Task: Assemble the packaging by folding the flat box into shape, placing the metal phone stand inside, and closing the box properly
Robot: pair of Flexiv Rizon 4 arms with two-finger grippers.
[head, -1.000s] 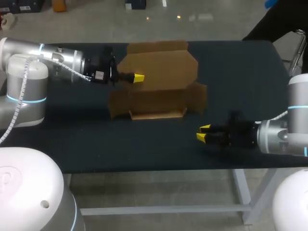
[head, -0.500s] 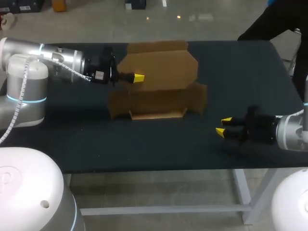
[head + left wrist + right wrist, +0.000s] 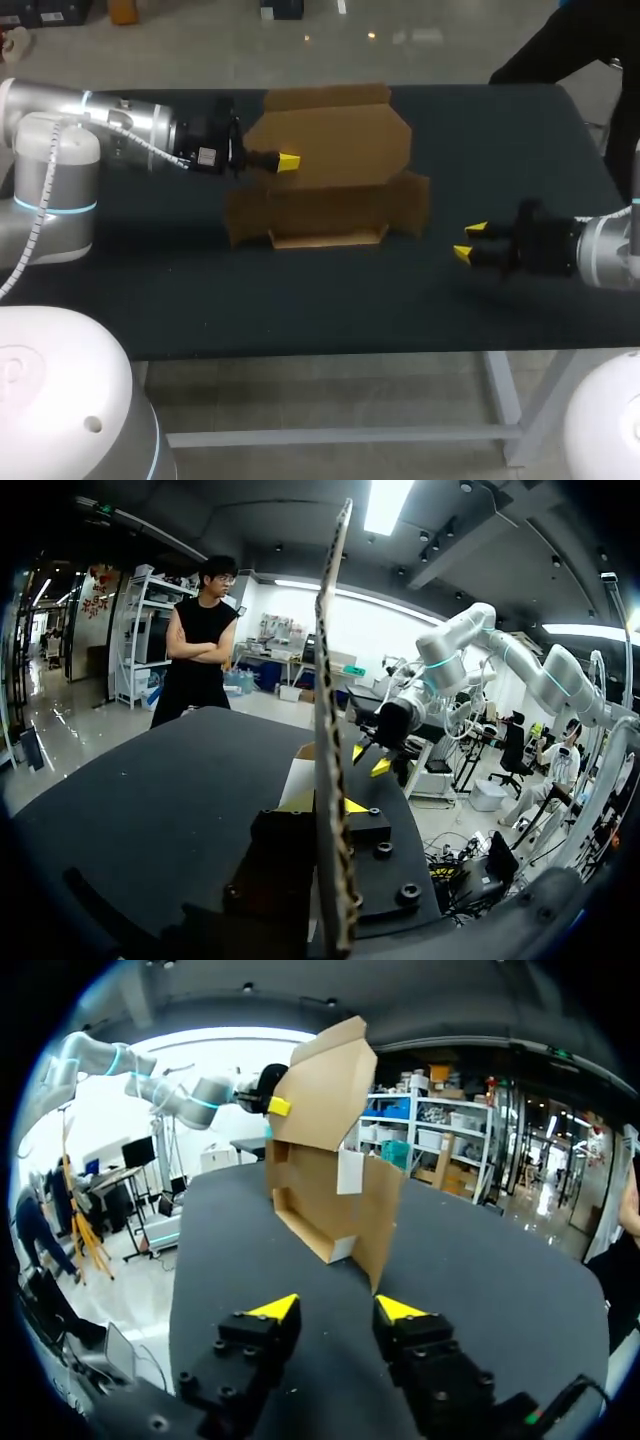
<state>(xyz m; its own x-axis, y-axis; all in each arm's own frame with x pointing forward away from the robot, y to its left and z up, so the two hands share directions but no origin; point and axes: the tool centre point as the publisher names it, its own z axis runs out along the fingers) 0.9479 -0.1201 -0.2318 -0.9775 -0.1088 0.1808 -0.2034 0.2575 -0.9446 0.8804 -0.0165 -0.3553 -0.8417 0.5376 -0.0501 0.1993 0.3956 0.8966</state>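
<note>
Box [image 3: 335, 150] apparently pinched by left fingers [image 3: 289, 162]; right fingers [image 3: 277, 1307] apart.

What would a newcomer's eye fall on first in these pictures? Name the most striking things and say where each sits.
The brown cardboard box, half folded with its lid raised, stands in the middle of the dark table. The left gripper grips that lid at its left edge, yellow tip bright against the cardboard. The right gripper hangs open over the table to the box's right, apart from it.
</note>
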